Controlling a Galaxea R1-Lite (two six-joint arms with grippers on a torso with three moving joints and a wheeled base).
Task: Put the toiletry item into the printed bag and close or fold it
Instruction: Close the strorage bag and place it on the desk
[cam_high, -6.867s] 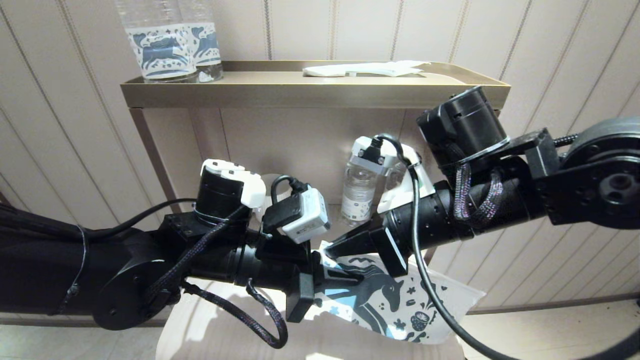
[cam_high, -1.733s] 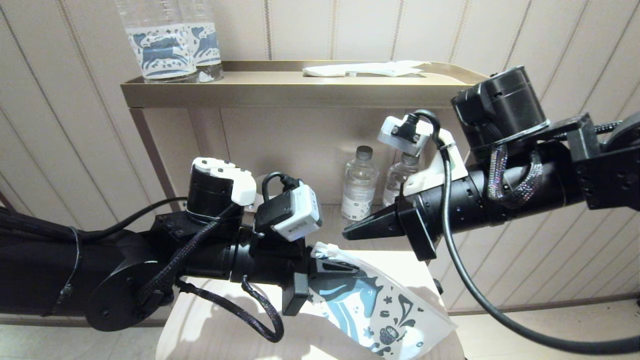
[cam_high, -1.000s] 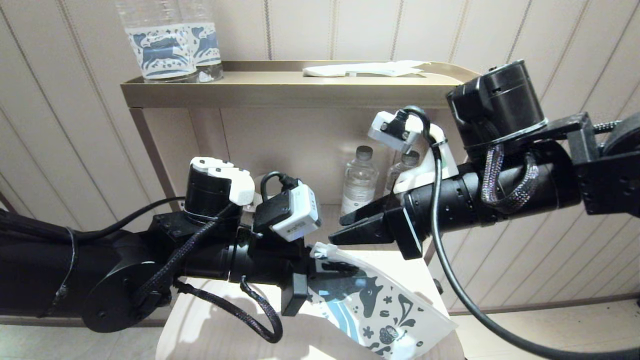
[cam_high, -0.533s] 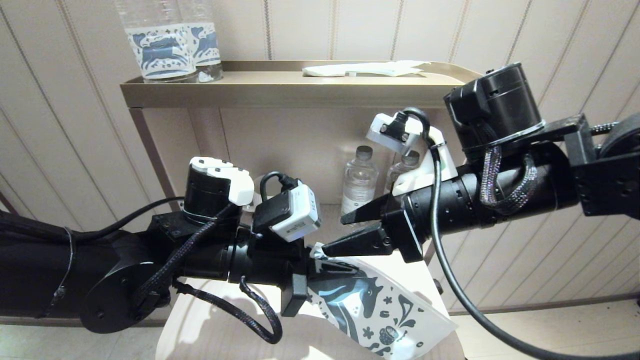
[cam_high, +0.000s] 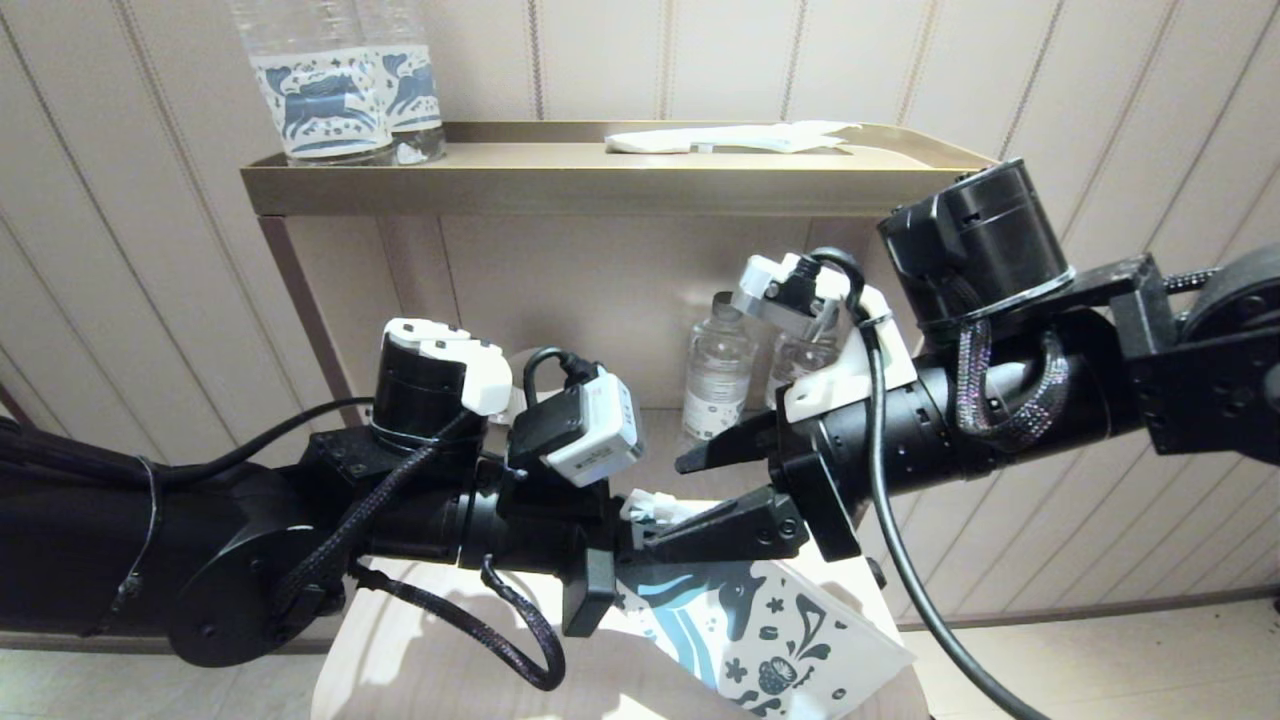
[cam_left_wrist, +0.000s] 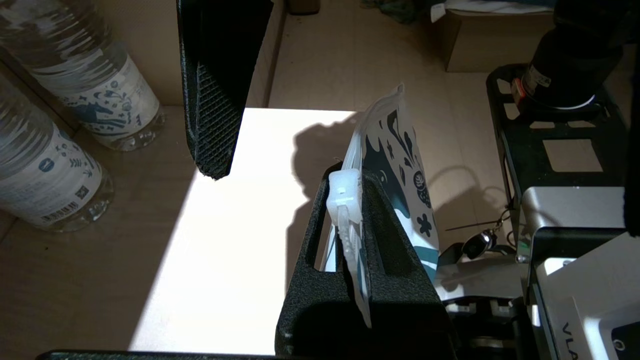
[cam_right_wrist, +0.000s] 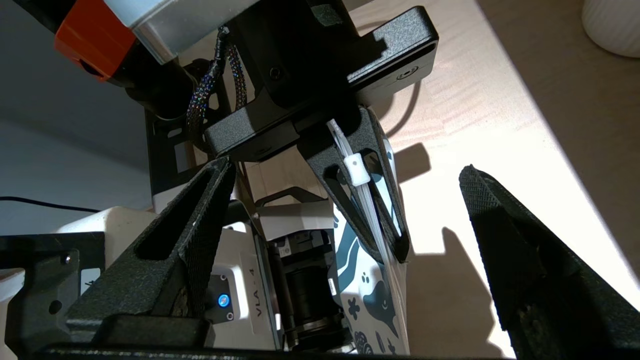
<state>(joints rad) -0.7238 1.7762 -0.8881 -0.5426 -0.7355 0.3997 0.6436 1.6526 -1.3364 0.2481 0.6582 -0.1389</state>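
Bag (cam_high: 770, 640) hangs over a pale table (cam_high: 400, 650), top edge w/ white slider pinched in shut left gripper (cam_high: 668, 545). Right gripper (cam_high: 715, 495), jaws wide and empty, straddles that edge. Toothbrush not visible, maybe already inside; closing looks like what's left.

Both arms were matte black tubes wrapped in braided black cable, each carrying a white-cased wrist camera and a stubby black cylinder, ending in the left pincer (cam_high: 655, 535) and right pincer (cam_high: 715, 490) with cross-hatched black fingers (cam_right_wrist: 197, 235).
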